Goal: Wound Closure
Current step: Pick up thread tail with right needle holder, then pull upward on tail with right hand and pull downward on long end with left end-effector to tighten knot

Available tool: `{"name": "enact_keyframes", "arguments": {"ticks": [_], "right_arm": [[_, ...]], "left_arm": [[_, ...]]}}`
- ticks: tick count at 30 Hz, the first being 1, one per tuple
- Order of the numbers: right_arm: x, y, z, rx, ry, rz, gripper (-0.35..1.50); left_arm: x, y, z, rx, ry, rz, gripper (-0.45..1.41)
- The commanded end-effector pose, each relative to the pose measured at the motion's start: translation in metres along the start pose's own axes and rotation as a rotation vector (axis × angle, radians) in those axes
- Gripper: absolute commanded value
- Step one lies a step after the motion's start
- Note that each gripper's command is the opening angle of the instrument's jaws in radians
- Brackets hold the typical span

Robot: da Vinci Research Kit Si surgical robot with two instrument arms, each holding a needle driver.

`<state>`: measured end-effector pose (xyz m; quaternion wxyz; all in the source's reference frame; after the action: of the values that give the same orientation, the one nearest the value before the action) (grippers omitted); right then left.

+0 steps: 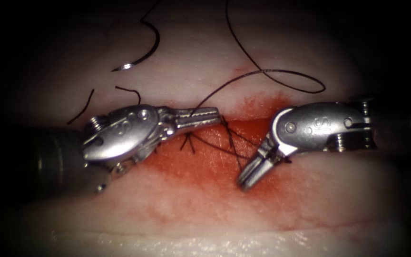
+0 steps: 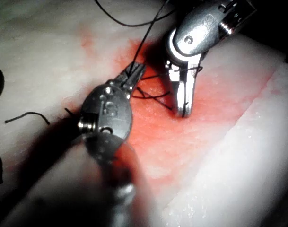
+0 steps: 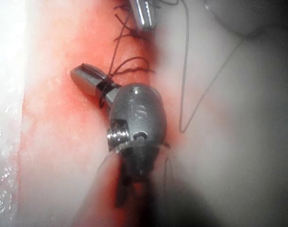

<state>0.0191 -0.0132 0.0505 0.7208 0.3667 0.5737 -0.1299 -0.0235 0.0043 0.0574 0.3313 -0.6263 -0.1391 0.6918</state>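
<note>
The curved needle (image 1: 154, 44) lies free on the pale tissue (image 1: 205, 52), up and to the left of the cut, held by neither tool and not in the tissue. My left tool (image 1: 215, 115) (image 2: 136, 71) reaches over the red cut (image 1: 246, 127), its jaws shut on the thread (image 1: 262, 71), which rises from them into a wide loop. The right tool (image 1: 246, 179) (image 2: 183, 109) (image 3: 80, 74) points down and to the left just right of it. Its jaws are shut on a strand at the tips, and thread (image 3: 104, 90) is wound around their base. Dark strands (image 1: 234, 147) run between the two tools.
Short stitch tails (image 1: 187, 143) stick up from the cut under the left tool. Two cut ends of thread (image 1: 81, 108) (image 1: 130, 90) lie on the tissue at the left. Red fluid (image 1: 200, 171) stains the tissue around and below the cut. The tissue's front edge (image 1: 205, 238) lies near.
</note>
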Motion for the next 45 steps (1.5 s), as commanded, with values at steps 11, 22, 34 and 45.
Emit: {"name": "enact_keyframes", "arguments": {"ticks": [11,22,34,45], "right_arm": [[0.0021,0.0026,-0.0028,-0.060,0.100,0.023,-0.35],[0.0018,0.0084,-0.0051,-0.204,0.133,0.060,-0.35],[0.0016,0.0120,-0.0067,-0.365,0.096,0.075,-0.35],[0.0010,0.0123,-0.0063,-0.417,0.089,0.077,-0.35]], "left_arm": [[-0.0021,0.0033,-0.0027,-0.013,-0.034,0.019,-0.45],[-0.0036,0.0132,-0.0030,-0.082,-0.090,0.020,-0.45],[-0.0022,0.0190,-0.0013,-0.170,-0.088,0.009,-0.45],[-0.0016,0.0251,0.0004,-0.284,-0.085,-0.027,-0.45]]}}
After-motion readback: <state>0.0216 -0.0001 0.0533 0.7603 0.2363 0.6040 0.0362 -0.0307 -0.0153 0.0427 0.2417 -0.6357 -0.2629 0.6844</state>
